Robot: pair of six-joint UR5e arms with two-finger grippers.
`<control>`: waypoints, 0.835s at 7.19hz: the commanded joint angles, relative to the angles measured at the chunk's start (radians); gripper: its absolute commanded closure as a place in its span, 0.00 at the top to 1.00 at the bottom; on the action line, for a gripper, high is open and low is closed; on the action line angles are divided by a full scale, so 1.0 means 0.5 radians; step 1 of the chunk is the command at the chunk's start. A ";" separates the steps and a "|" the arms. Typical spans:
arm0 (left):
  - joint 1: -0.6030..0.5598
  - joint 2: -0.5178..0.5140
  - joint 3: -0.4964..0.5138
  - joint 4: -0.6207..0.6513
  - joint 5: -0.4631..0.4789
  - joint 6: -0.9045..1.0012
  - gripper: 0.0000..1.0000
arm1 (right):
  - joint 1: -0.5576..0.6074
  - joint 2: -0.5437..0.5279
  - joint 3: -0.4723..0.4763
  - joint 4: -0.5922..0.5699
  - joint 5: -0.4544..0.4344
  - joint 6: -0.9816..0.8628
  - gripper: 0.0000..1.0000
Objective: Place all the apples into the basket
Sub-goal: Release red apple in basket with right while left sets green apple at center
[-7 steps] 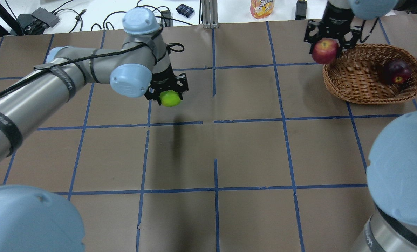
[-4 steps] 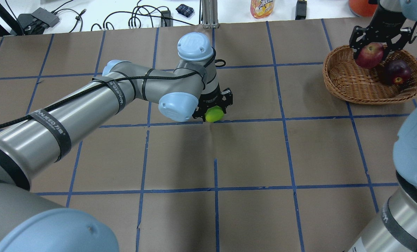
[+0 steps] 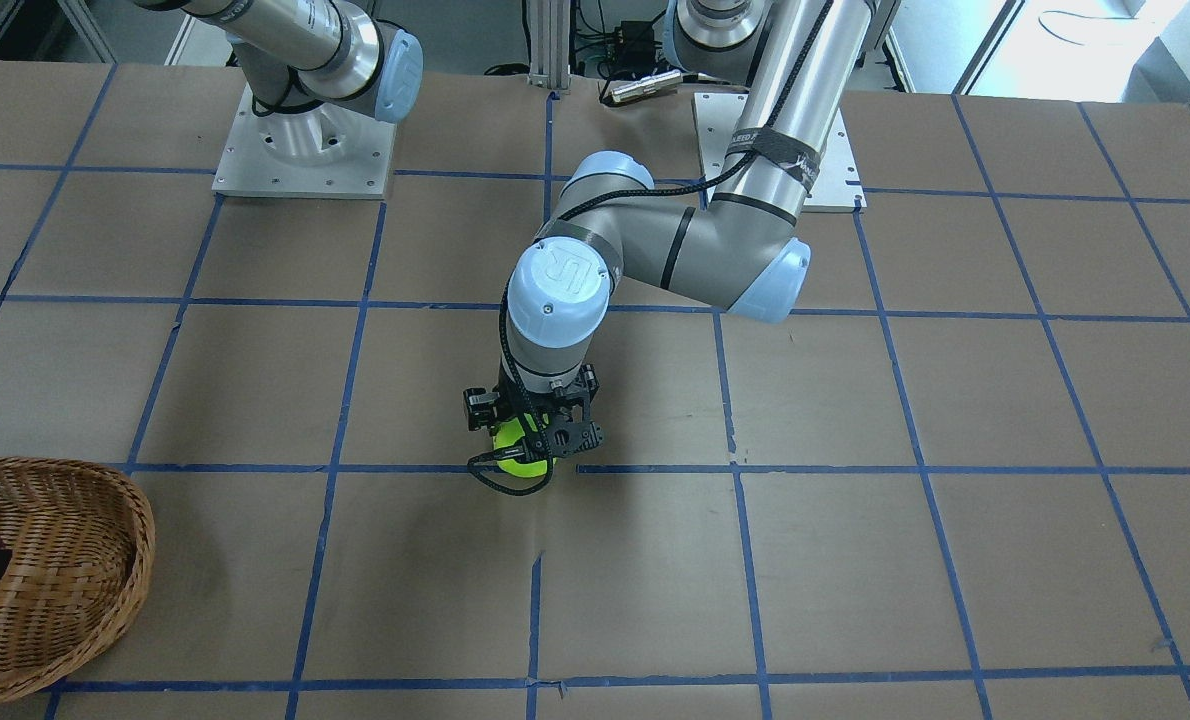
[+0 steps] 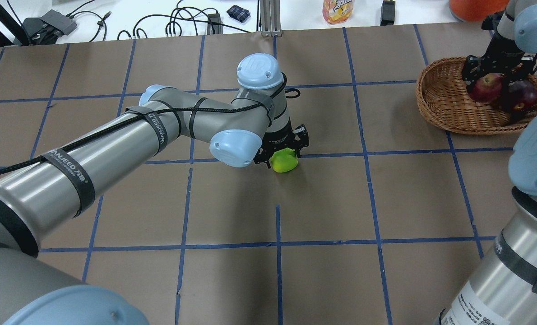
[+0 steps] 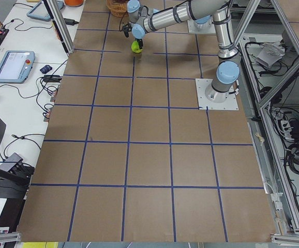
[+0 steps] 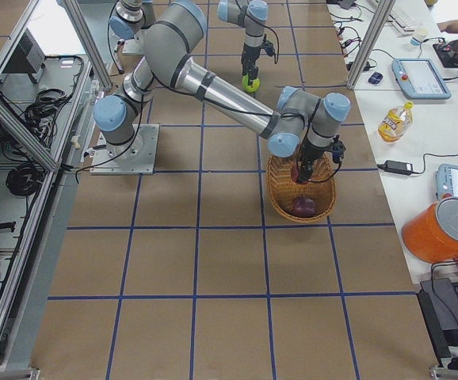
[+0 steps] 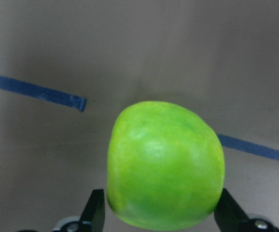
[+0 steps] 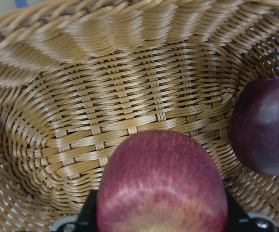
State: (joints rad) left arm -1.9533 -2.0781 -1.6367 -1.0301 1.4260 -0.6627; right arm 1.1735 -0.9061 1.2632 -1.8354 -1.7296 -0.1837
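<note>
Hanging low inside the basket (image 4: 444, 108) at the upper right of the overhead view, the right pincer (image 4: 489, 82) pinches the red apple (image 4: 486, 89) just beside the dark apple (image 4: 524, 96), low enough, I'd say, to release without a bounce. Mid-frame, the left pincer (image 4: 282, 152) opens around the green apple (image 4: 284, 161), seemingly down on the desk (image 4: 322, 203) and well apart from the basket.
</note>
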 commanded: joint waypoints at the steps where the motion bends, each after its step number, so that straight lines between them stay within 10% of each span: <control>1: 0.029 0.087 0.052 -0.126 0.004 0.012 1.00 | -0.012 0.048 0.002 -0.008 -0.001 -0.007 0.10; 3: 0.160 0.338 0.168 -0.664 0.010 0.231 1.00 | -0.043 0.064 0.002 -0.008 0.002 -0.007 1.00; 6: 0.301 0.804 0.138 -1.217 0.261 0.731 0.90 | -0.049 -0.028 -0.017 0.124 0.008 -0.007 1.00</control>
State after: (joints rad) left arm -1.8296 -1.7750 -1.5595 -1.5131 1.4906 -0.4243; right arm 1.1490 -0.8946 1.2598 -1.8082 -1.7288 -0.1868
